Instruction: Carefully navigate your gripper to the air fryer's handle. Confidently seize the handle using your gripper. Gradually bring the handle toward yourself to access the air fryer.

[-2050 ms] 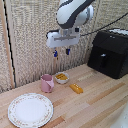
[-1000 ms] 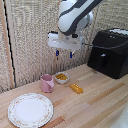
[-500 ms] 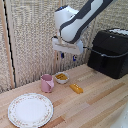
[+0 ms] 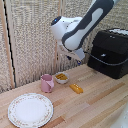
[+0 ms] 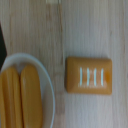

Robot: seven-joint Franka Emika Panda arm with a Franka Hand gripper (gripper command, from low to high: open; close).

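Observation:
The air fryer is a big black box at the exterior view's right, on the wooden table. Its handle does not show clearly; the drawer front facing the arm is dark and partly behind a cable. My gripper is at the end of the white arm, in the air just to the left of the air fryer and above the table. It is blurred, but its fingers can be made out. The wrist view shows no fingers, only the table below.
A pink cup, a small white bowl with yellow pieces and an orange block sit below the gripper. The block and bowl show in the wrist view. A patterned plate lies front left.
The arm has swung toward the exterior view's right, closer to the air fryer, and the wrist has turned. Nothing on the table has moved.

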